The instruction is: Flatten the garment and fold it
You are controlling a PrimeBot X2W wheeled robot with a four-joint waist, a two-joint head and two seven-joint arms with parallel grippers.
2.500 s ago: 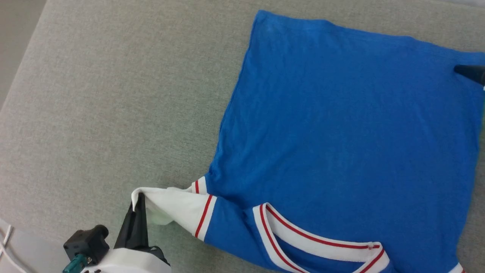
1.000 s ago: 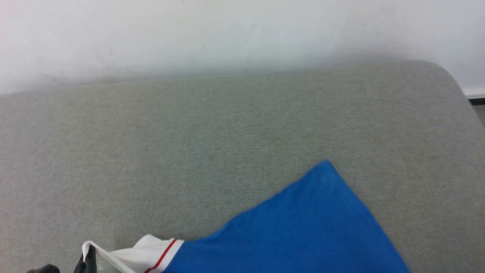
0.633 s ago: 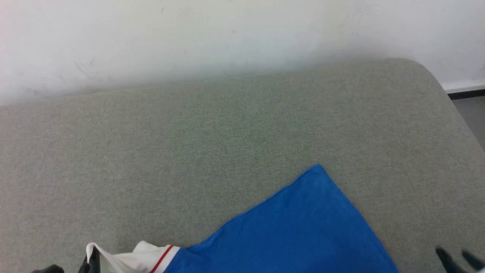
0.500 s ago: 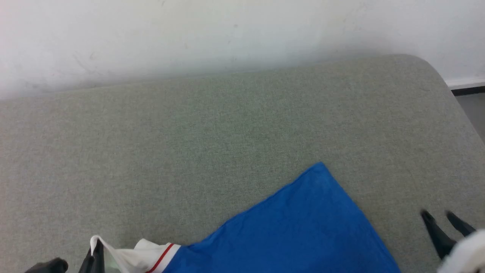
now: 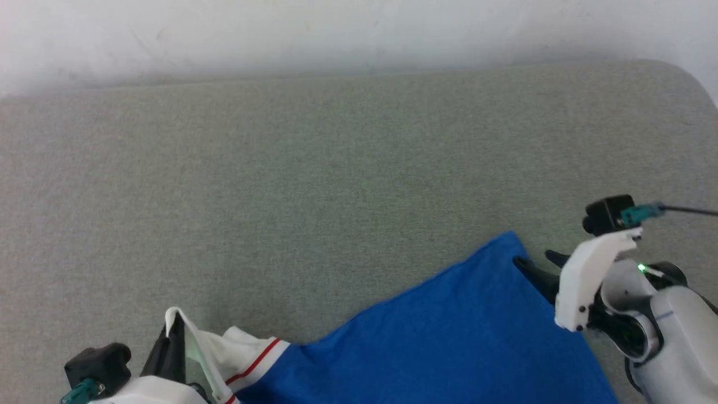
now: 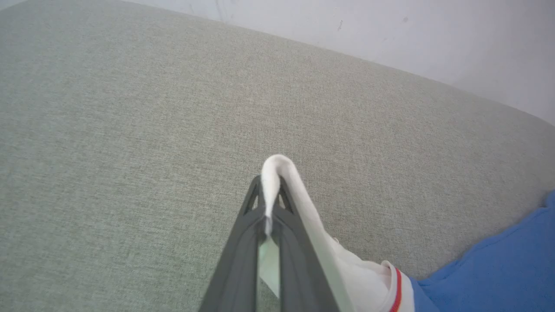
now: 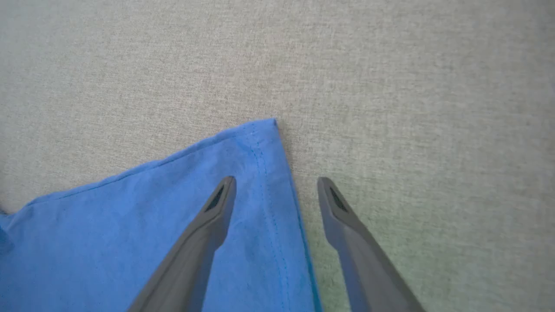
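On the grey worktop (image 5: 336,168) against a white wall (image 5: 336,28), the garment (image 5: 449,336) lies by the near edge, blue corner pointing wallward. The left claw (image 6: 269,190) pinches its white sleeve; the right claw (image 7: 276,184) gapes astride that corner.

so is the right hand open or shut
Open: the right hand's fingers stand apart, one over the garment's blue corner, one over the grey surface.

The left gripper (image 5: 175,331), two long dark fingers rising from a white wrist, is clamping tight on the white sleeve of the royal-blue jersey garment (image 5: 449,336). The right gripper (image 5: 533,260), at the end of a bent pale forearm (image 5: 673,336), is pointing toward the robot's left, its dark fingers spread wide and gripping nothing.
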